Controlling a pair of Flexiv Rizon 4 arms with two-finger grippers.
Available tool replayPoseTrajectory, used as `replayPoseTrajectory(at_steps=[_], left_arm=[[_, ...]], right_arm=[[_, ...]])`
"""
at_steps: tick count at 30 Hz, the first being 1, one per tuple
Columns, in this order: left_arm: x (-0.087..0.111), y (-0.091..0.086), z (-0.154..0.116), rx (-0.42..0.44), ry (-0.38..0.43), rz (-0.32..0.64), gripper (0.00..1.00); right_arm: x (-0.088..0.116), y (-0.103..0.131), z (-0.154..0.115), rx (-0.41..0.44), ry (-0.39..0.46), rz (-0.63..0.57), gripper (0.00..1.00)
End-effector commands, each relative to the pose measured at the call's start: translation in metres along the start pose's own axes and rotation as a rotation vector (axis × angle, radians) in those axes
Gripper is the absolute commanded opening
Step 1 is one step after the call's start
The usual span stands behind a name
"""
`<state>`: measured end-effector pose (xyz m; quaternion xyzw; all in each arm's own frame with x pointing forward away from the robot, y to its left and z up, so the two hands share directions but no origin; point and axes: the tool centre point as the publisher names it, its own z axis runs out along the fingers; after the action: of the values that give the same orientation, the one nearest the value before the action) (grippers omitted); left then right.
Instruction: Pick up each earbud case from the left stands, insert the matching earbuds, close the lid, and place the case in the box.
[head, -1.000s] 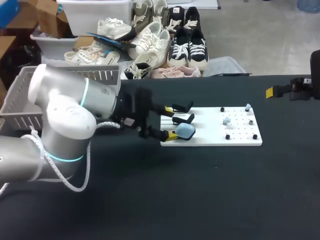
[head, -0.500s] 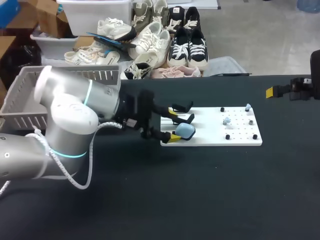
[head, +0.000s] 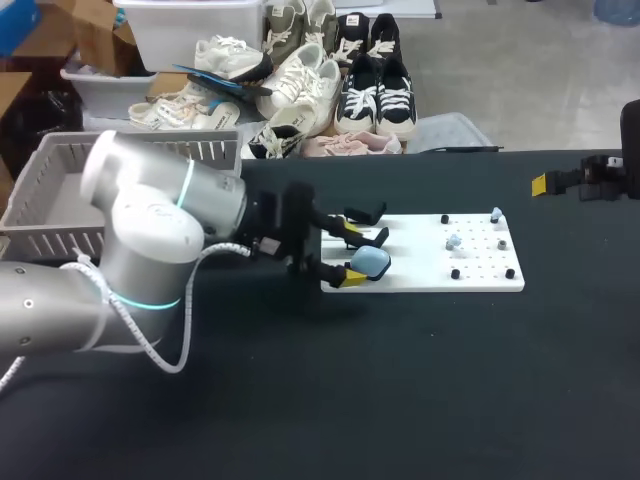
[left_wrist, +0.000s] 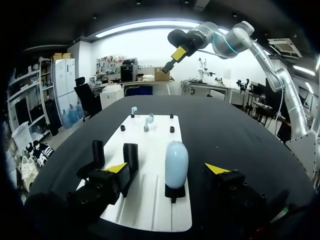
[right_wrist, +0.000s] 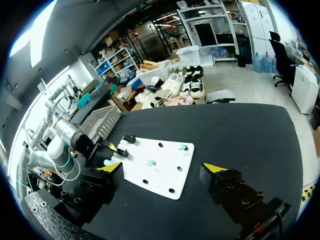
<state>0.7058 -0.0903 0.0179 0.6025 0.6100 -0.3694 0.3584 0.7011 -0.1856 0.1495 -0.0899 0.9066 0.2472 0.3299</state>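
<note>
A light blue earbud case (head: 372, 262) stands upright on the near stand at the left end of the white board (head: 420, 275). My left gripper (head: 349, 252) is open, one finger on each side of the case (left_wrist: 176, 162) and neither touching it. In the left wrist view the left gripper (left_wrist: 166, 168) shows gaps on both sides of the case. Two empty black stands (left_wrist: 131, 156) sit beside it. Small earbuds (head: 453, 241) sit on pegs at the board's right half. My right gripper (head: 585, 181) hangs open at the table's far right, holding nothing, and it (right_wrist: 162, 167) faces the board (right_wrist: 165, 172).
A grey slatted basket (head: 45, 243) sits at the table's left rear, behind my left arm. Black pegs (head: 455, 273) dot the board's right half. Dark table surface (head: 420, 380) stretches in front of the board.
My left arm has shifted a little to the right, bringing its open fingers further along the sides of the blue case. The right arm has not moved.
</note>
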Motion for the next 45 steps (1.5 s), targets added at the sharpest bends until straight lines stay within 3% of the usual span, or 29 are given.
replayPoseTrajectory(at_steps=[1,6,9,16,27,37,45], left_arm=[[0.001,0.003,0.003,0.008,-0.005,0.000,1.00],[0.001,0.002,0.006,0.015,-0.004,0.002,0.99],[0.000,0.001,0.006,0.017,-0.007,0.003,0.91],[0.000,-0.002,0.008,0.021,-0.009,0.002,0.83],[0.000,-0.005,0.011,0.031,-0.017,-0.001,0.62],[0.003,-0.007,0.011,0.033,-0.021,-0.006,0.61],[0.004,-0.007,0.010,0.031,-0.023,-0.007,0.52]], right_arm=[[0.000,-0.001,0.000,-0.001,0.001,-0.001,1.00],[0.000,-0.001,0.000,-0.001,0.001,-0.001,1.00],[0.000,-0.001,0.000,-0.001,0.001,-0.001,1.00],[0.000,-0.001,0.000,-0.001,0.001,-0.001,1.00],[0.000,-0.001,0.000,-0.001,0.001,-0.001,1.00],[0.000,-0.001,0.000,-0.001,0.001,-0.001,1.00],[0.000,-0.001,0.000,-0.001,0.001,-0.001,1.00]])
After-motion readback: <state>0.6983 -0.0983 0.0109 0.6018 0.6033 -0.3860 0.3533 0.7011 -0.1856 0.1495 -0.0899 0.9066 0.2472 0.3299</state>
